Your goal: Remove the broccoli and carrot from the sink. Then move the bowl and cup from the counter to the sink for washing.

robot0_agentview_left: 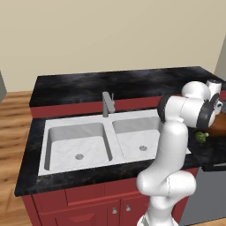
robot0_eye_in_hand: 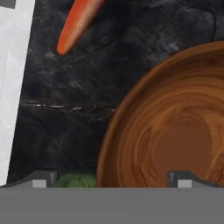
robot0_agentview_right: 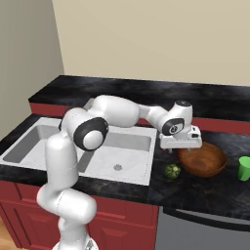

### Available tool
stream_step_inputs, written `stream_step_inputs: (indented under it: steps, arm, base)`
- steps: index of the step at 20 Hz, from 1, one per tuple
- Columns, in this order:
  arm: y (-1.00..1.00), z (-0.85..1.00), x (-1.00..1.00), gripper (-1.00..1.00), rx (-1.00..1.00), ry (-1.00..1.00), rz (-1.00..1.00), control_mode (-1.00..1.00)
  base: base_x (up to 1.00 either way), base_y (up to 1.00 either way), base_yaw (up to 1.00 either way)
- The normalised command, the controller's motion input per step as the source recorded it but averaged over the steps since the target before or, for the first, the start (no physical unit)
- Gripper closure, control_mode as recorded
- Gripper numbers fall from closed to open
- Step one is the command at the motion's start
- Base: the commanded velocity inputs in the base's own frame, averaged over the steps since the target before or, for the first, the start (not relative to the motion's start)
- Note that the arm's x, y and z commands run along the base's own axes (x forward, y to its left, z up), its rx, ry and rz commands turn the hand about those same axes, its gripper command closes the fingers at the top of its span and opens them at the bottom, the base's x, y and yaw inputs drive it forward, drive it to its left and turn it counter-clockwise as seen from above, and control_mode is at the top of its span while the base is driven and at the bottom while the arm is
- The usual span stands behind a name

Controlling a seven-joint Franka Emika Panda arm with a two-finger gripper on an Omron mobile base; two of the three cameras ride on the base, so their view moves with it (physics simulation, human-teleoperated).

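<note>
The reddish-brown bowl [robot0_agentview_right: 202, 159] stands on the black counter [robot0_agentview_right: 205, 195] right of the sink [robot0_agentview_right: 29, 146]. My gripper [robot0_agentview_right: 181, 148] hangs open just above the bowl's left rim. In the hand view the bowl [robot0_eye_in_hand: 175, 131] lies lower right, its rim between my fingertips [robot0_eye_in_hand: 41, 179] with nothing held. The broccoli [robot0_agentview_right: 172, 171] rests on the counter between sink and bowl, also low in the hand view as a green floret [robot0_eye_in_hand: 76, 180]. The carrot [robot0_eye_in_hand: 76, 24] lies on the counter [robot0_eye_in_hand: 65, 122] beyond it. The green cup [robot0_agentview_right: 244, 168] stands right of the bowl.
Both basins of the sink [robot0_agentview_left: 44, 145] hold nothing; the grey faucet [robot0_agentview_left: 107, 104] stands at the centre back. The sink's white edge [robot0_eye_in_hand: 13, 87] runs along the left of the hand view. A raised counter ledge [robot0_agentview_left: 88, 84] runs behind. A grey appliance front [robot0_agentview_right: 195, 229] sits below the counter.
</note>
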Motion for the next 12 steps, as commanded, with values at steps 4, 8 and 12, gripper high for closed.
stream_step_inputs:
  steps: [4,8,12]
  arm:
    - [-0.07,-0.16,0.17,-1.00,0.00,0.04,-0.05,-1.00]
    - [-0.01,-0.20,0.21,-1.00,0.00,0.02,-0.03,-1.00]
    - [-0.04,-0.17,0.18,-1.00,0.00,0.00,-0.02,-1.00]
  base:
    - [0.00,0.00,0.00]
    - [0.00,0.00,0.00]
    - [0.00,0.00,0.00]
